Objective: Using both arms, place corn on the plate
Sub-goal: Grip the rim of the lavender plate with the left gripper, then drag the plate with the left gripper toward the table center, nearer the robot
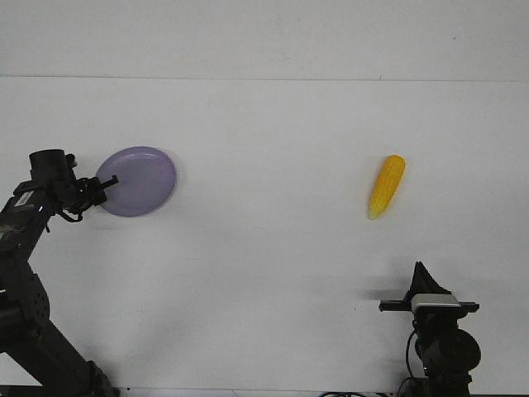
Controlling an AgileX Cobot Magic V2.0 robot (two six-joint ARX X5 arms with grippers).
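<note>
Corn: yellow husked corn cob (387,187) lies on the white table (273,273), well to the right of the round lavender-purple plate (140,180), pointed tip toward the camera, untouched.
Plate: flat on the table, with the black left end effector (107,182) at its left rim.
Left end effector: fingertips overlap the plate's left edge; whether they pinch the rim or only touch it, and whether they are apart or together, I cannot tell at this size.
Right end effector: black right end effector (423,273) sits low, far right of the plate and nearer the camera than the corn, well apart from it; its fingers appear as one point, so their spacing cannot be told.
Step in hand: likely the left arm steadies or shifts the plate while the right arm stays still.
Doing it well: approach the corn from above, fingers set across its thick middle, not the tapered tip.
Risk: a round cob may roll if nudged sideways; a shallow plate may slide if pushed at the rim.
</note>
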